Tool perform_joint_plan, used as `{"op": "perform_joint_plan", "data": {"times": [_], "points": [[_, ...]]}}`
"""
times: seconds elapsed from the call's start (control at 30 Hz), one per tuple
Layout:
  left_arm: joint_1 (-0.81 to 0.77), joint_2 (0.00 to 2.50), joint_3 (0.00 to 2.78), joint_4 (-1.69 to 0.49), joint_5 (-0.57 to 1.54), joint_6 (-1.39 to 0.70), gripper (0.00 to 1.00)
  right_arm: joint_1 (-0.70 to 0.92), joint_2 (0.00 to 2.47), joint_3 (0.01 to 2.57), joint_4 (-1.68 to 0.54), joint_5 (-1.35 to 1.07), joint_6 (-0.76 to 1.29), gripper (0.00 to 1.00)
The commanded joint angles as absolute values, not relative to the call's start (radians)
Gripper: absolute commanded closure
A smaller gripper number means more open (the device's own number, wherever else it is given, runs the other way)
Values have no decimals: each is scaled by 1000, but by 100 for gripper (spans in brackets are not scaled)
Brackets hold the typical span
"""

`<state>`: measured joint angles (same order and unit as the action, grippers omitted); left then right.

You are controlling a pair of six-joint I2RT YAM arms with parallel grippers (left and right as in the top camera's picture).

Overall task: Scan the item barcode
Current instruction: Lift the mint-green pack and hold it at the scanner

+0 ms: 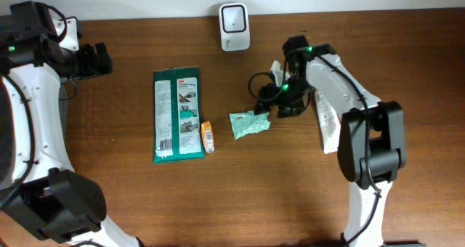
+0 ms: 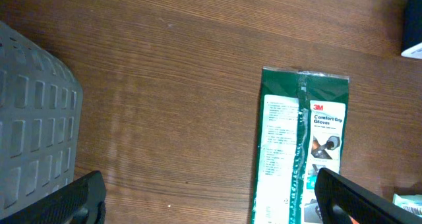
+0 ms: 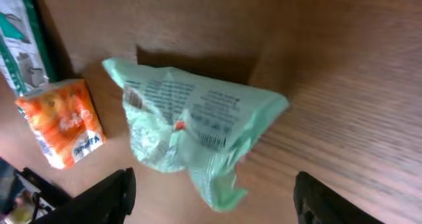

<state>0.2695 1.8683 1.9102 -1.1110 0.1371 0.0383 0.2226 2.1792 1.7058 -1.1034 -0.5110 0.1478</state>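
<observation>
The green glove packet [image 2: 300, 145] reads "3M" and "Comfort Grip Gloves"

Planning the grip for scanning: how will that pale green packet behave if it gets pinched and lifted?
The pale green packet looks crumpled and puffy, so it will probably flex and sag, not stay flat. Its glossy film may slip. Thin and small, it seems light; a nudge would likely slide it.

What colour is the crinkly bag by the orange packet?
The bag is pale mint green with dark printing. The right wrist view shows it best.
</observation>
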Motion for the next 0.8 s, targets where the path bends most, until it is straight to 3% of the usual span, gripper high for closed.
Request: {"op": "perform_joint_plan", "data": {"times": [0.0,0.13,0.23,0.3,0.37,0.4,0.6,0.77], "points": [[270,1863,1916,-1110,133,54,1,229,2183,1640,-1011,-584,218,26],[270,1863,1916,-1110,134,54,1,229,2184,1530,-859,-599,286,35],[270,1863,1916,-1110,133,54,1,229,2184,1476,-780,-629,286,47],[270,1863,1916,-1110,134,54,1,229,2184,1463,-762,-629,286,65],[270,1863,1916,-1110,133,54,1,229,2184,1463,-762,-667,255,89],[270,1863,1916,-1110,133,54,1,229,2183,1464,-762,-691,228,94],[270,1863,1916,-1110,133,54,1,200,2076,1476,-764,-836,137,96],[270,1863,1916,-1110,133,54,1,161,1763,1476,-770,-840,155,96]]}}
